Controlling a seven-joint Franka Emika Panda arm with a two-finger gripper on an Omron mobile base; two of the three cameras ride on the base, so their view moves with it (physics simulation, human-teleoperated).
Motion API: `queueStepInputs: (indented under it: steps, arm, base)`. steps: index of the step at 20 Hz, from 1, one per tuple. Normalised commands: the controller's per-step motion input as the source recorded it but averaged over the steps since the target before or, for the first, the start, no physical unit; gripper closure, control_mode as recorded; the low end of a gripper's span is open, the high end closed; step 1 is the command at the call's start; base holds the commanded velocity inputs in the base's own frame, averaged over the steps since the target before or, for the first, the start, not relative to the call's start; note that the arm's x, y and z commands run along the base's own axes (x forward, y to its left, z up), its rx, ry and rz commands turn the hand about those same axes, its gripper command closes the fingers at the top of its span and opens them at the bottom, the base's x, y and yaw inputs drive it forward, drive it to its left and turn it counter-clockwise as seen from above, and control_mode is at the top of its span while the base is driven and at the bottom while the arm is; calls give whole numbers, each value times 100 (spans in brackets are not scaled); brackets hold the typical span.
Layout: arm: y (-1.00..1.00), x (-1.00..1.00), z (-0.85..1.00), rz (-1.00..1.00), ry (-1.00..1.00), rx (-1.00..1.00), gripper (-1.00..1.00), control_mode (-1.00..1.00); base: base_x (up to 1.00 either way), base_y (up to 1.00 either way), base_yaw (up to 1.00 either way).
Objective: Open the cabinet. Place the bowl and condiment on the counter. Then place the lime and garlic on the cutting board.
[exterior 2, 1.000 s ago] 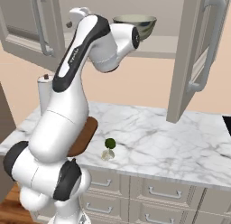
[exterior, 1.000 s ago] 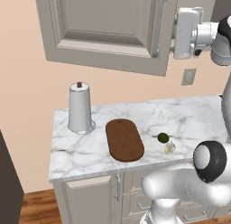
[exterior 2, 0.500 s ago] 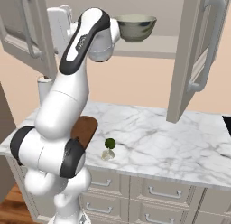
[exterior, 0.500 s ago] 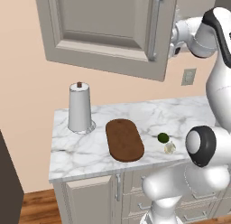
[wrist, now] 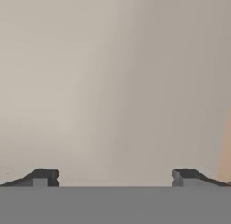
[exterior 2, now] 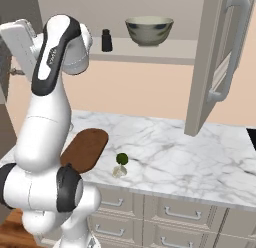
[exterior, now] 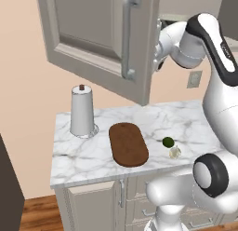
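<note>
The cabinet stands open: its left door swings out toward me, and its right door hangs open too. On the shelf sit the grey-green bowl and, to its left, the small dark condiment bottle. My gripper is open and holds nothing. Its fingertips are spread wide and face a flat grey-beige surface close ahead. The hand is tucked behind the left door's free edge, well left of the bowl. The lime and garlic lie on the counter, just right of the cutting board.
A tall white paper-towel roll stands at the counter's back left. A wall outlet sits above the counter. Drawer units run below. The right door's bar handle juts out over the counter's right part.
The arm has swung left, away from the bowl, and the hand is now behind the left door. That door stands wider open than before.
</note>
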Motion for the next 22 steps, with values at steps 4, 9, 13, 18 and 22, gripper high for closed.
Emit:
queueStepInputs:
  steps: [4,9,13,18,22]
  arm:
    - [100,-97,-1,0,-32,-12,-100,-100]
    - [77,-31,-8,-5,-30,-14,-100,-100]
    - [-87,1,-14,6,-27,-2,-100,-100]
    - [-100,1,0,2,-42,-9,-100,-100]
    - [-89,27,0,-7,-50,-23,-100,-100]
  base:
    - [0,0,0]
    - [0,0,0]
    - [0,0,0]
    - [0,0,0]
    - [0,0,0]
